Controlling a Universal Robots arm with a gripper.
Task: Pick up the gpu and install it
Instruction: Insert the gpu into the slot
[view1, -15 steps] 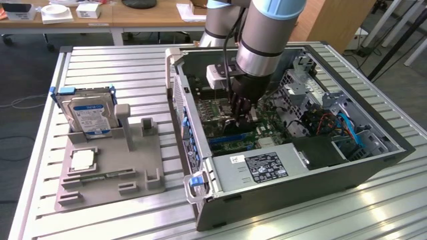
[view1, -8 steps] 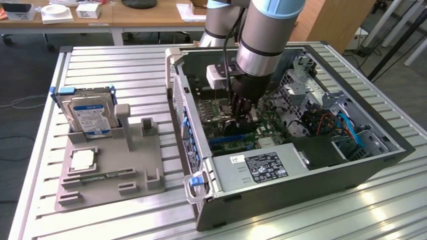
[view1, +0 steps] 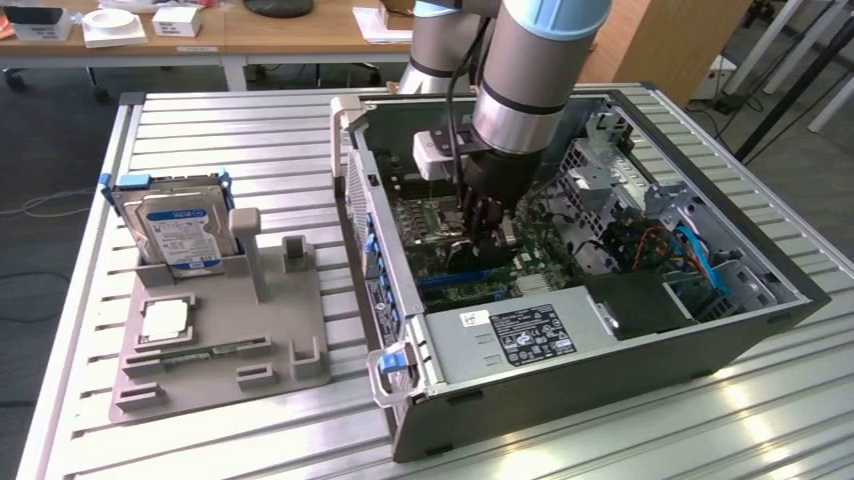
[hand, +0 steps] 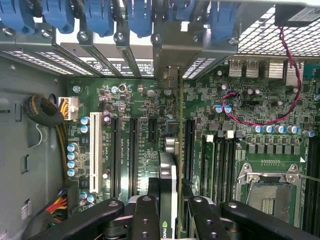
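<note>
The jaws are clenched on the gpu (hand: 169, 172), a thin, flat, dark circuit card seen edge-on in the wrist view, with one black jaw pressed to each broad face. Gripping the faces leaves the card's lower edge free, and that is the edge that has to enter a socket.

The card stands on edge over the green motherboard (hand: 130, 100) and runs parallel to the long black expansion slots (hand: 132, 155) and the single white slot (hand: 93, 150). That alignment is presumably deliberate. Its pale metal end bracket (hand: 171, 80) points at the slotted rear wall, where a row of blue plastic retention clips (hand: 100, 15) sits over the openings, so the bracket can meet its opening as the card goes down. The pictures do not show whether the card's edge has reached a socket.

In the exterior view, the grey-and-blue robot arm (view1: 527, 70) reaches straight down into the grey open computer case (view1: 561, 400), which lies on its side so the board faces up. A silver power supply with a black label (view1: 534, 335) sits at the near end of the case.

To the exterior view's left, well apart from the case, a grey moulded holder (view1: 214, 380) rests on the slatted metal surface (view1: 240, 130). It holds a silver hard drive with a blue-white label (view1: 180, 230) standing upright and a small narrow green memory stick (view1: 200, 352) set on its long edge in a slot.
</note>
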